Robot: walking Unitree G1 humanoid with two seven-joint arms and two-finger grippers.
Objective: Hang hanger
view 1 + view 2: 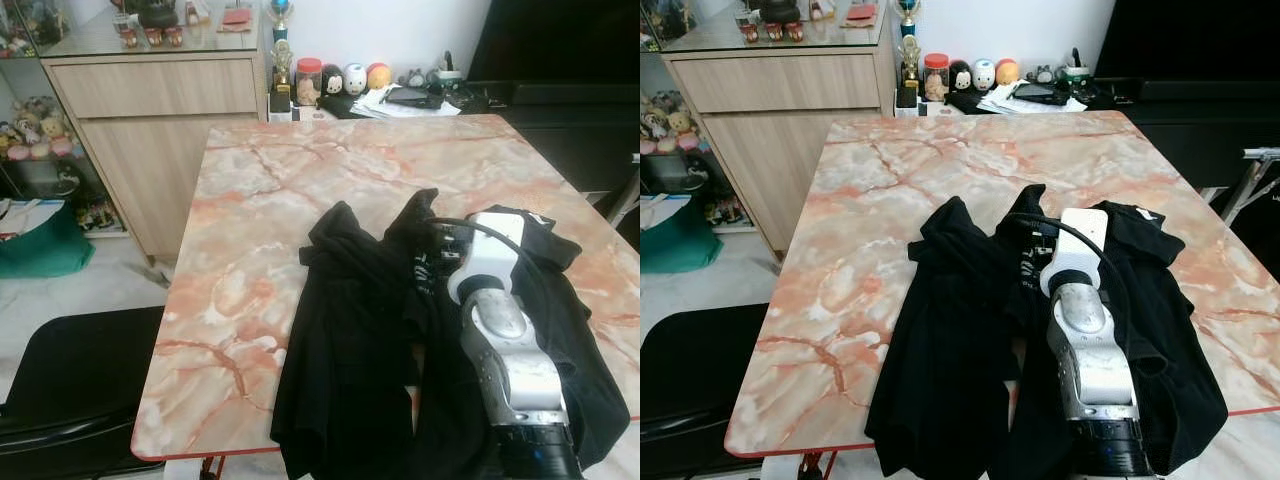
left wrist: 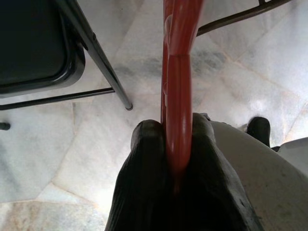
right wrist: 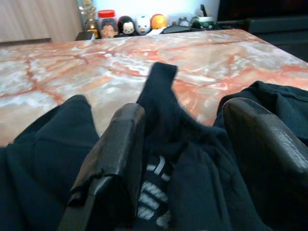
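Observation:
A black garment (image 1: pixel 360 330) lies crumpled on the near right part of the marble-patterned table (image 1: pixel 300 190). My right arm reaches over it, and the right gripper (image 3: pixel 185 159) is open with its fingers (image 3: pixel 118 149) resting on the cloth near the collar (image 3: pixel 161 96), where a white print shows. In the left wrist view my left gripper (image 2: pixel 175 139) is shut on a red hanger (image 2: pixel 178 72), held low over the pale floor beside the chair.
A black chair (image 1: pixel 70 390) stands at the table's near left corner, its legs (image 2: pixel 96 53) close to the left gripper. A wooden cabinet (image 1: pixel 160 120) and a low shelf with figurines (image 1: pixel 345 78) stand behind the table. A green bag (image 1: pixel 40 245) lies on the floor at left.

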